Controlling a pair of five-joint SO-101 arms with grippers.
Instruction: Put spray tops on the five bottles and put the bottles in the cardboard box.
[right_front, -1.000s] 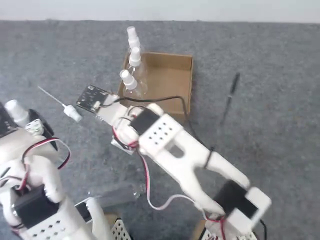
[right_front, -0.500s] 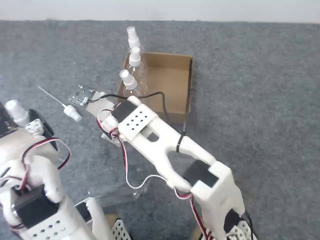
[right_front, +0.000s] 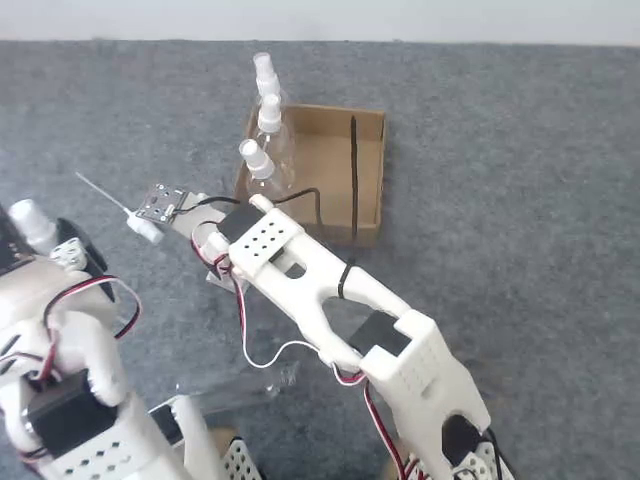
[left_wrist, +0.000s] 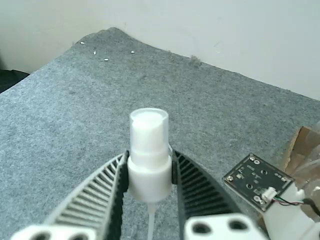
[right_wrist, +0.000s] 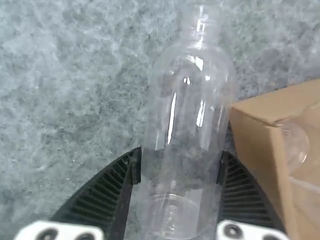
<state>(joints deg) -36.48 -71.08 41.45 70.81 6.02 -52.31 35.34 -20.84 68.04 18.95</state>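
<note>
L gripper (left_wrist: 148, 159) is clamping a spray top (left_wrist: 148, 145) upright btw. its pads, held up at approx. 9 o'clock above the grey mat (right_front: 520, 150). R gripper (right_wrist: 180, 152) is straddling an uncapped clear bottle (right_wrist: 192, 100) w/ jaws apart, a gap showing on one side. The bottle is lying on the mat just beside the cardboard box (right_front: 378, 180), at its 7 o'clock corner. Three capped bottles (right_front: 268, 118) are standing along the box's 10 o'clock side. A loose spray top (right_front: 146, 228) is lying approx. 9 o'clock of the box, dip tube pointing to 10 o'clock.
</note>
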